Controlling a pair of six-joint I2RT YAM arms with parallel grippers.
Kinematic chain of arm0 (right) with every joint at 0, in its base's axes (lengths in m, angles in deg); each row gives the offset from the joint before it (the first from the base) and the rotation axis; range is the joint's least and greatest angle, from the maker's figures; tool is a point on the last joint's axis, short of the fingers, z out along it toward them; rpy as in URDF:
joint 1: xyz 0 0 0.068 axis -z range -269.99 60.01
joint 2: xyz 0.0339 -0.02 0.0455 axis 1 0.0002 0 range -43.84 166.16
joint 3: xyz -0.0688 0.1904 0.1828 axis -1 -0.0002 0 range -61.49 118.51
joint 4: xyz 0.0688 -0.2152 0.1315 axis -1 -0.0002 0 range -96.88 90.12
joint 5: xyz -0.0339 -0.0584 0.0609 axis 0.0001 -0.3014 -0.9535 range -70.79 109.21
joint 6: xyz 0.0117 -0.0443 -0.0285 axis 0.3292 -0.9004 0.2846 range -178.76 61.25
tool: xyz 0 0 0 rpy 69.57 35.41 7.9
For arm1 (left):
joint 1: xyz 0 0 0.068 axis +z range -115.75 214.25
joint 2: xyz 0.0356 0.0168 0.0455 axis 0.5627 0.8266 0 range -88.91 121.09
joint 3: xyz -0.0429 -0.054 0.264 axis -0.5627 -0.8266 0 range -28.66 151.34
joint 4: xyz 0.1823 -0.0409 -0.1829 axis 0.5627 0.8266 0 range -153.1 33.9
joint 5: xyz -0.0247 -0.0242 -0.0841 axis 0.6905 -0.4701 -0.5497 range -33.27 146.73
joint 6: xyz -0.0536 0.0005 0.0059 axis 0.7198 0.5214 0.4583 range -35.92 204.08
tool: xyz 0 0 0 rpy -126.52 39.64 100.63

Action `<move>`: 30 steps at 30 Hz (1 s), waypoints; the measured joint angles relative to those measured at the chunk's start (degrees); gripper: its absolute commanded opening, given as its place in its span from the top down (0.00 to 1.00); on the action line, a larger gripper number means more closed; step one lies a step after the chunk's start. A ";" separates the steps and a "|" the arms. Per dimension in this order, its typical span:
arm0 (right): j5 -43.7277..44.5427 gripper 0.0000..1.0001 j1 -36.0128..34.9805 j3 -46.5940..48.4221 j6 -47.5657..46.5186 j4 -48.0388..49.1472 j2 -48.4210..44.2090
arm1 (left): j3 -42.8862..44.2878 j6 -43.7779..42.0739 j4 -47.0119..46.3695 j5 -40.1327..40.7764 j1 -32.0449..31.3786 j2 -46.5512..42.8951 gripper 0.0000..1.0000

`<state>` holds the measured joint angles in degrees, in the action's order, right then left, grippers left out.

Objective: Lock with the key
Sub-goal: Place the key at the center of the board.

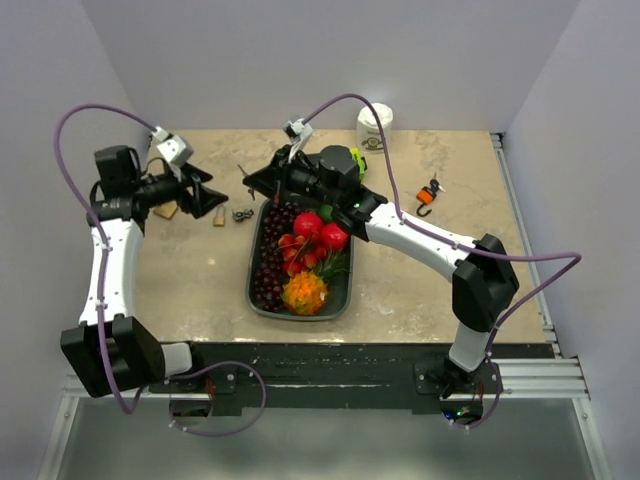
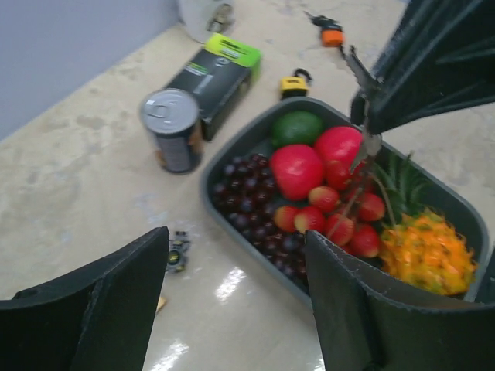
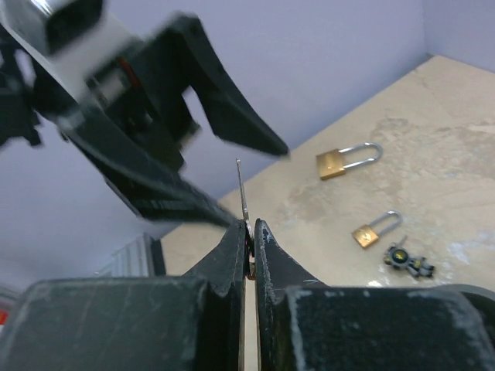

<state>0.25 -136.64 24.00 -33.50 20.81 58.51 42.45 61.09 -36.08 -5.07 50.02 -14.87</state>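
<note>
My right gripper [image 1: 258,183] is shut on a thin metal key [image 3: 243,193], whose blade sticks up past the fingertips. The key [image 2: 360,73] also shows at the top right of the left wrist view. Two brass padlocks lie on the table with their shackles up: a larger one [image 3: 344,160] and a smaller one [image 3: 375,229]. From above the larger padlock [image 1: 166,211] is partly under the left arm, and the smaller padlock [image 1: 219,218] lies just right of it. My left gripper [image 1: 200,190] hovers over them, open with nothing between its fingers [image 2: 371,309].
A dark tray [image 1: 252,285] of fruit sits mid-table, right of the padlocks. A small black part [image 1: 243,214] lies between them. Behind the tray stand a can [image 2: 172,127], a black-and-green box [image 2: 216,73] and a white jar [image 1: 374,127]. An orange clip [image 1: 428,194] lies far right.
</note>
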 measured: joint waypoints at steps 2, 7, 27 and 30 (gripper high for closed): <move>-1.46 1.00 0.00 0.00 2.10 1.11 0.00 | -3.74 0.04 -0.31 -1.40 -2.99 -0.94 0.27; -4.35 1.00 -0.02 0.00 6.45 3.76 0.00 | -13.09 6.08 -7.52 -2.82 -9.60 -6.08 0.31; -5.70 0.96 0.26 -2.29 10.86 8.09 0.00 | -21.64 34.40 -38.75 1.09 -12.26 -12.94 1.00; -5.60 0.90 0.22 -2.29 10.82 7.85 0.00 | -21.64 34.32 -38.14 1.66 -12.37 -12.94 1.00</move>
<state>-5.34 -136.43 21.70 -22.68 28.65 58.51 20.81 95.41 -74.22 -3.41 37.64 -27.80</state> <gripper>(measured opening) 0.044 0.021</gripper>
